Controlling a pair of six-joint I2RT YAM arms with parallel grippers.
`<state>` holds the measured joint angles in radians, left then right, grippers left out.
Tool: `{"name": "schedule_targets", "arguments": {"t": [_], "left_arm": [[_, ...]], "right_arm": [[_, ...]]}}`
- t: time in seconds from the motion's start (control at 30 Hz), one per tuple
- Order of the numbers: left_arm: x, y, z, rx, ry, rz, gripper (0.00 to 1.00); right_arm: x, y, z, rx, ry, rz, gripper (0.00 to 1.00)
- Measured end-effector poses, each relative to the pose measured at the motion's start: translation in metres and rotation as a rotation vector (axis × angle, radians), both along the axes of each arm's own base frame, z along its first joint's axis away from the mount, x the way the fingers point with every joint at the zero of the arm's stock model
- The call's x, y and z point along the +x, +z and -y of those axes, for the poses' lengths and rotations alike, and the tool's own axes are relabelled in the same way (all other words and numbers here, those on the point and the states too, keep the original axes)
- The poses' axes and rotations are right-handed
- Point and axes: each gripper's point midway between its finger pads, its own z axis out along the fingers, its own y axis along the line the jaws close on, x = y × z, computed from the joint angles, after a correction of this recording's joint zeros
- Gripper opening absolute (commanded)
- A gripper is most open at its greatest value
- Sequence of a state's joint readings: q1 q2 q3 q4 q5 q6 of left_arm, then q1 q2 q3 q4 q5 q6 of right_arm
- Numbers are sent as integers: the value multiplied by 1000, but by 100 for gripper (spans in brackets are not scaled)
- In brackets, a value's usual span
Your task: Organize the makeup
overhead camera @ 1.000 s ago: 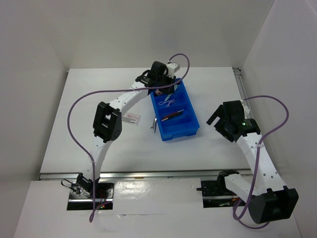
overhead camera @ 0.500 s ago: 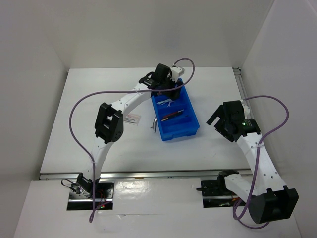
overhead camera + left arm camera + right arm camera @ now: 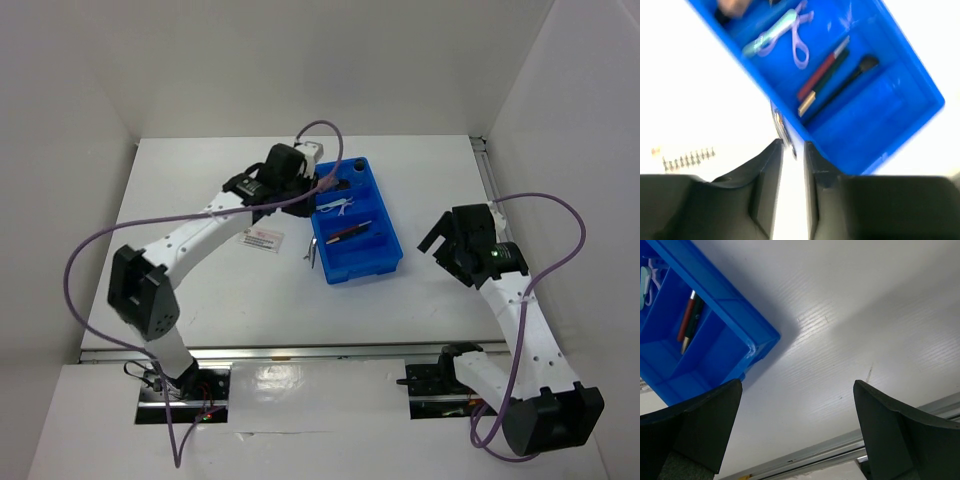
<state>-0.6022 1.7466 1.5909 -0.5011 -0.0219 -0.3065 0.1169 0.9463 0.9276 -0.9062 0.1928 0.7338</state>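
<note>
The blue compartment tray [image 3: 388, 255] holds a lilac looped piece [image 3: 340, 207] with a mint handle and thin dark pencils [image 3: 348, 232]. A dark-capped item [image 3: 356, 167] lies in its far compartment. The lilac piece [image 3: 799, 37], the pencils [image 3: 822, 75] and a dark brush [image 3: 847, 80] also show in the left wrist view. The white red-printed packet [image 3: 262, 238] lies left of the tray. A small silver metal clip [image 3: 311, 250] stands against the tray's left wall. My left gripper [image 3: 305, 197] hovers at the tray's left edge, jaws narrowly apart and empty [image 3: 792, 150]. My right gripper [image 3: 448, 240] is wide open and empty, right of the tray.
White walls close in the table on the left, back and right. A metal rail [image 3: 840, 450] runs along the near edge. In the right wrist view the tray's corner [image 3: 760, 347] is at the upper left, with bare table beside it.
My left gripper has pulled out of the tray's far compartment and moved left and nearer. Its elbow has swung far to the left. The right arm has not moved.
</note>
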Motion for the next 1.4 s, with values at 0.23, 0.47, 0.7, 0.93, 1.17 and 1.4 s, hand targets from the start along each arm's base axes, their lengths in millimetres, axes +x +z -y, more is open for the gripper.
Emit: {"name": "schedule_targets", "arguments": {"t": [0.23,0.47,0.7,0.93,1.17,1.4], "left_arm": [[-40,-62,-21,-7,134,-211,62],[-56,-140,-27,72,224,-414,61],[-51,-152,-22,65,253,-433,56],[-45,-172,-27,102,303,-438,53],[-29,-175,-31,122,354,-387,51],[-20,-176,-37,166,363,-344,53]], "right_arm": [[-2,5,-2,8,16,20,100],[-3,9,-2,12,19,40,100],[-3,10,-3,17,22,45,100],[-3,10,-4,18,23,45,100],[-3,10,-4,19,24,45,100],[-3,10,-4,19,24,44,100]]}}
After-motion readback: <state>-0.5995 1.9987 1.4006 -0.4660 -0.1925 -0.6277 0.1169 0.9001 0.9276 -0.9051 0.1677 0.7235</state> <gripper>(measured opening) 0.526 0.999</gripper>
